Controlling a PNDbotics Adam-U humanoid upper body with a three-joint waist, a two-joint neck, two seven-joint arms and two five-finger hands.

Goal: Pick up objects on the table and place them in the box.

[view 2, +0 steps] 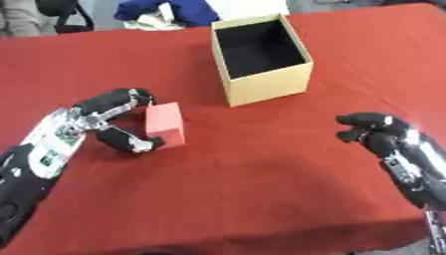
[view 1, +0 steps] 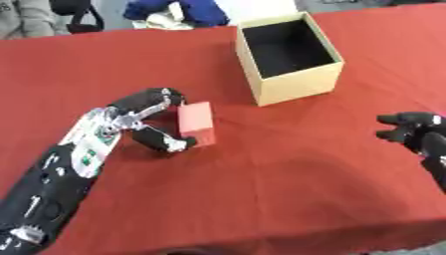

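Note:
A small red block (view 1: 197, 122) lies on the red tablecloth, left of centre. My left hand (view 1: 132, 117) reaches in from the lower left and curls round the block's left side, with fingers at its upper corner and the thumb (view 1: 170, 143) at its lower front corner. An open tan cardboard box (view 1: 297, 82) with a dark inside stands beyond the block, to its upper right. My right hand (view 2: 376, 130) hovers at the right edge of the table with its fingers curled and nothing in it.
The red tablecloth (view 1: 261, 189) covers the whole table. Blue and white cloth items (view 2: 161, 12) and a chair lie past the far edge. The table's front edge runs along the bottom of both views.

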